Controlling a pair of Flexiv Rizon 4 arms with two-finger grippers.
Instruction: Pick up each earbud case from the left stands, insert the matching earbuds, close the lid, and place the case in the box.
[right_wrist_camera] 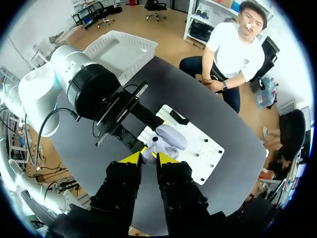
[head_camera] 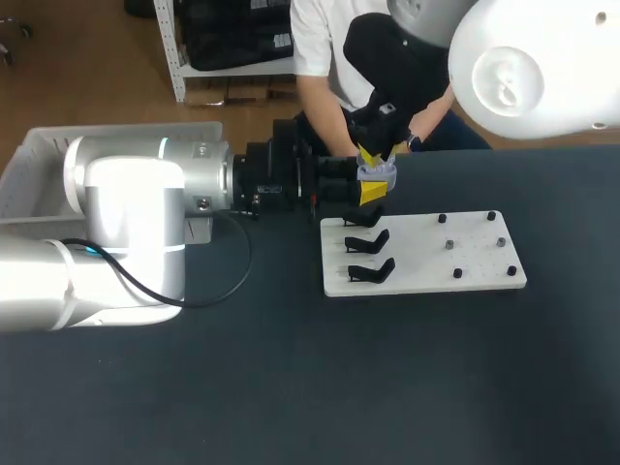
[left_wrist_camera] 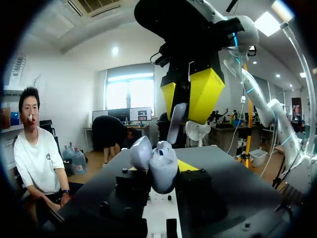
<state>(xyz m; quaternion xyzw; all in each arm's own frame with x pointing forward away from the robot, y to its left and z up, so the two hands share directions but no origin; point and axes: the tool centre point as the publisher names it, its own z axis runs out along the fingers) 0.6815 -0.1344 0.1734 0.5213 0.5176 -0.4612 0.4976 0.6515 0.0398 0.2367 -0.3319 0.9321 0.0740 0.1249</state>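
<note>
Over board (head_camera: 426, 279) far edge: jaws grip case (head_camera: 376, 173), earbud (left_wrist_camera: 176, 122).

Pale lavender-grey clamshell earbud case (left_wrist_camera: 162, 171), lid (left_wrist_camera: 141, 151) open, which I see held off the table in my left gripper (head_camera: 372, 187). A pale stemmed earbud (left_wrist_camera: 176, 123) hangs just above it in my right gripper (left_wrist_camera: 184, 116). Three black hooked stands (head_camera: 368, 242) form a row on the white board (head_camera: 484, 281). The white slatted box (head_camera: 29, 160) sits at the table's far left.

The left gripper (left_wrist_camera: 163, 182) clamps an open case (left_wrist_camera: 162, 166). Just above the case, the right gripper (left_wrist_camera: 187, 99) hangs tips down, pinching a pale earbud (left_wrist_camera: 177, 121). Under both, a white board (left_wrist_camera: 159, 210) lies on the counter (left_wrist_camera: 235, 181).
</note>
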